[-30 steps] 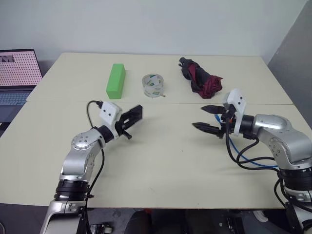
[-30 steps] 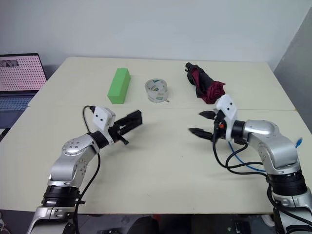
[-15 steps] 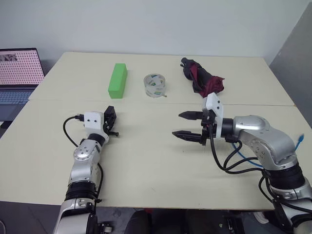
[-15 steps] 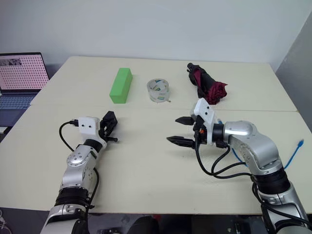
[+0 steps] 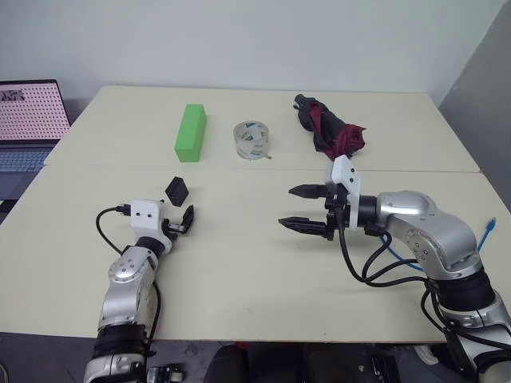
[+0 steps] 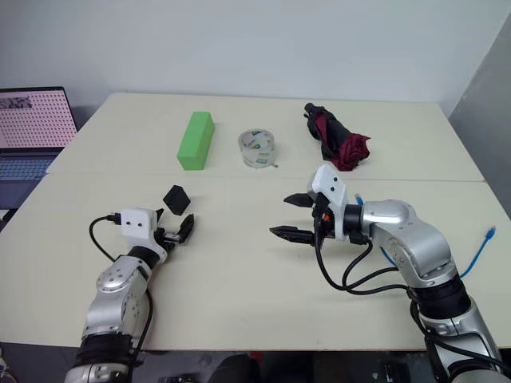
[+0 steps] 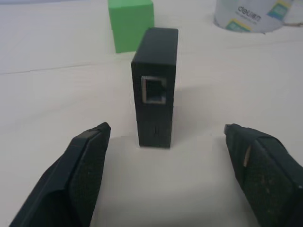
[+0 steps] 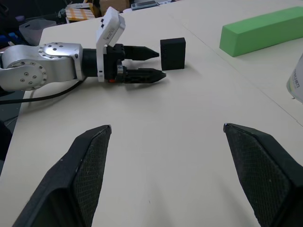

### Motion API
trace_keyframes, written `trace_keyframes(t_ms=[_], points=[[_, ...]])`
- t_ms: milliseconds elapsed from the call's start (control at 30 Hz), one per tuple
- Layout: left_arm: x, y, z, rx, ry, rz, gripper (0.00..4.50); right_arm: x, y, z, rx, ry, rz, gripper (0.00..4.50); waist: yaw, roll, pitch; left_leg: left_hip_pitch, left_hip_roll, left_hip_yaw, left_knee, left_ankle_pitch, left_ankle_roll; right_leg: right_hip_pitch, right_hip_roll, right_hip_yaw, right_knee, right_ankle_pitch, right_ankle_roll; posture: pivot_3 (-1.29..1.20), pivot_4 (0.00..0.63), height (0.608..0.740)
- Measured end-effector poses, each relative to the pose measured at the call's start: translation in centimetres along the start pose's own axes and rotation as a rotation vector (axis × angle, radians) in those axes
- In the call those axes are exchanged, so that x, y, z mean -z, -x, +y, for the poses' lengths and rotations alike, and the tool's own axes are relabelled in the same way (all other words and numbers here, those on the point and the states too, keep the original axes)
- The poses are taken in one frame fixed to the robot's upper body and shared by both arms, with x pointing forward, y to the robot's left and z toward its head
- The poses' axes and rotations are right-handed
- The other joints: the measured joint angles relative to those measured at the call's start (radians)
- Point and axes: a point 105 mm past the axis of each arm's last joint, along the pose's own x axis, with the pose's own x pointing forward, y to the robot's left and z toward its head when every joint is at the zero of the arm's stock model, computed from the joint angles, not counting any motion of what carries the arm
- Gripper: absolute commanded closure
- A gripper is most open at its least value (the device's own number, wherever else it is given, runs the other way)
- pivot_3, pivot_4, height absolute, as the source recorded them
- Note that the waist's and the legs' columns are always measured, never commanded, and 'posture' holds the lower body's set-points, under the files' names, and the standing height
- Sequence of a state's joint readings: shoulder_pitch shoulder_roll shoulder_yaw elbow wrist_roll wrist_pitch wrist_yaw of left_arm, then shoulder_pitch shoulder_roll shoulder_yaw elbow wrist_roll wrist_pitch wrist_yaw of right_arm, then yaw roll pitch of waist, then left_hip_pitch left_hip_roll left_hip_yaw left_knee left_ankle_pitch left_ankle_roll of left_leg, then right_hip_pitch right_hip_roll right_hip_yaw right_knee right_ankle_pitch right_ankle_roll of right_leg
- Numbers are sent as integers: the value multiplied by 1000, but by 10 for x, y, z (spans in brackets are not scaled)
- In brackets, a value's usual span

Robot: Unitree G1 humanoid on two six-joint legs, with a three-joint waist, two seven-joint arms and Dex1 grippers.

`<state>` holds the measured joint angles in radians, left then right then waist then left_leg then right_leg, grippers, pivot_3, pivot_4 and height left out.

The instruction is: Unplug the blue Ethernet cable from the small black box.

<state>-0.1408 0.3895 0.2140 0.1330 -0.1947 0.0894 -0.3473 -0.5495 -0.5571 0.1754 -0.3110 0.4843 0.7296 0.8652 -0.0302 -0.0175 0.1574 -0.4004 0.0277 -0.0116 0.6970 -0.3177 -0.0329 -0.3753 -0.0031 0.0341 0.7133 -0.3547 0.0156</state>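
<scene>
The small black box (image 7: 155, 87) stands upright on the cream table (image 5: 255, 271), just past the left gripper (image 5: 177, 226) and apart from it. In the left wrist view its port faces the camera, and nothing is plugged into it. The left gripper's two fingers are spread with the box beyond the gap between them, not touching it. In the right wrist view the box (image 8: 173, 53) shows just in front of those fingertips (image 8: 150, 51).

The blue cable (image 5: 488, 229) lies on the table beside the right arm, well apart from the box; its clear plug end sticks up there, and more of the blue cord loops under the right forearm among thicker black wires (image 5: 375, 267).

The right gripper (image 5: 302, 207) hovers over the middle of the table, to the right of the box and well apart from it, pointing toward the left arm. Its fingers are spread wide and hold nothing.

Farther back from the box lie a green block (image 5: 190, 132), a roll of clear tape (image 5: 251, 140) to the block's right, and a folded dark red umbrella (image 5: 329, 130) farther right again. A laptop (image 5: 28, 120) with a lit screen sits off the table's left side, beyond the box.
</scene>
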Motion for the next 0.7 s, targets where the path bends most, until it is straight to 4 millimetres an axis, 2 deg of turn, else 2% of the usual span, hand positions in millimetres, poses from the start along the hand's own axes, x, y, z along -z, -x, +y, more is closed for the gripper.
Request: trace_keyframes(t_ms=[100, 267, 433, 533, 567, 700], points=[[-6, 15, -3, 57, -126, 17, 540, 13, 7, 1, 32, -6, 29, 477, 3, 0, 0, 0, 0, -1, 0, 0, 0, 1, 0, 0, 0, 0, 0, 0, 150, 740], [-41, 30, 0, 170, -259, 11, 540, 24, 41, -9, 177, -41, 27, 477, 5, -1, 0, 0, -1, -1, 0, -2, 3, 2, -1, -1, -1, 0, 0, 0, 150, 740], [-59, 40, -1, 278, -226, 32, 540, 26, 85, -22, 322, -80, 32, 477, 3, -1, 0, 1, -1, -1, 0, -2, 4, 2, 0, -1, -1, 0, 0, 0, 150, 740], [-62, 43, -1, 332, -208, 62, 540, 34, 100, -24, 368, -99, 65, 477, 3, 0, 1, 1, -1, -1, -1, -2, 4, 2, 0, -1, -1, 0, 0, 0, 150, 740], [-66, 44, -3, 382, -189, 79, 540, 44, 111, -25, 398, -97, 122, 477, 3, 0, 1, 1, -1, -1, -1, -2, 4, 2, 0, -1, -1, 0, 0, 0, 150, 740], [-73, 47, -6, 429, -169, 81, 540, 48, 118, -27, 429, -99, 139, 477, 3, 0, 1, 1, -1, -1, -1, -2, 4, 2, 0, 0, -1, 0, 0, 0, 150, 740]])
